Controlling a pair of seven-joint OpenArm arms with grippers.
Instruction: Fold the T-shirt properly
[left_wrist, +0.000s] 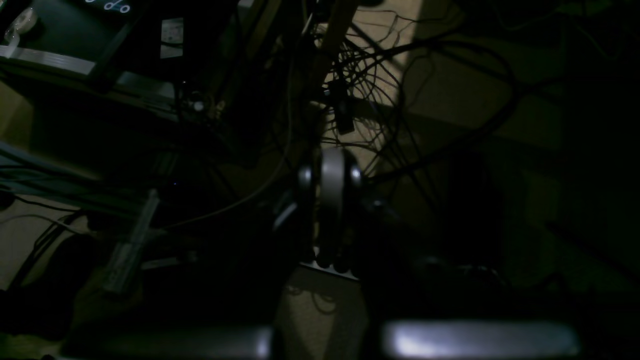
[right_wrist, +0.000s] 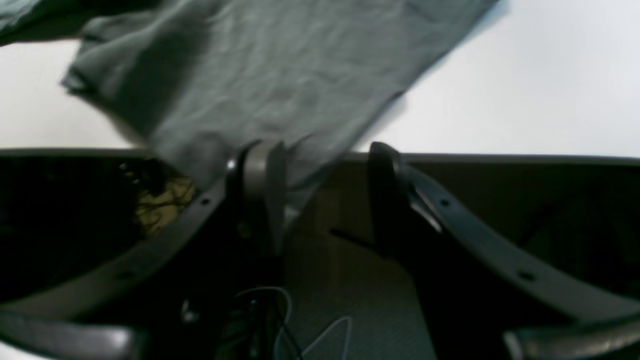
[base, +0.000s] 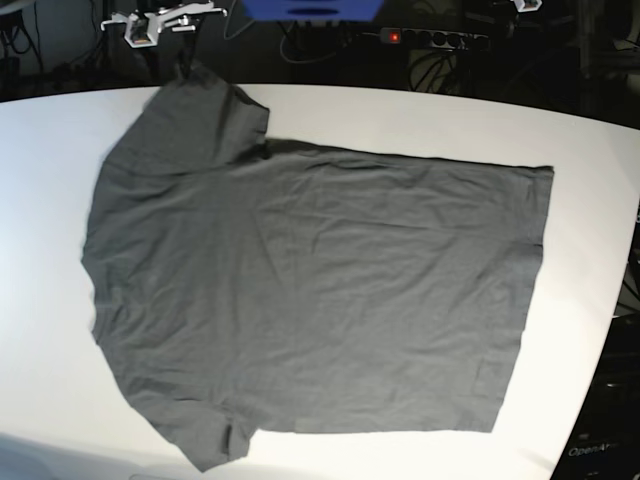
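Note:
The dark grey T-shirt (base: 310, 290) lies spread flat on the white table (base: 40, 200), sleeves toward the left and hem to the right. Both grippers show at the top of the base view. In the right wrist view, a corner of the T-shirt (right_wrist: 260, 75) reaches the table edge (right_wrist: 500, 157). My right gripper (right_wrist: 322, 167) sits just below that edge with its jaws apart. One of its fingers (right_wrist: 260, 175) overlaps the cloth's border, and no cloth is pinched. In the dark left wrist view, my left gripper (left_wrist: 332, 165) is shut on nothing, away from the shirt.
A tangle of cables (left_wrist: 370, 75) and dark frame parts (left_wrist: 75, 65) fill the left wrist view, off the table. Behind the table's far edge is a power strip (base: 430, 38). The table's right edge (base: 615, 330) curves off near the hem.

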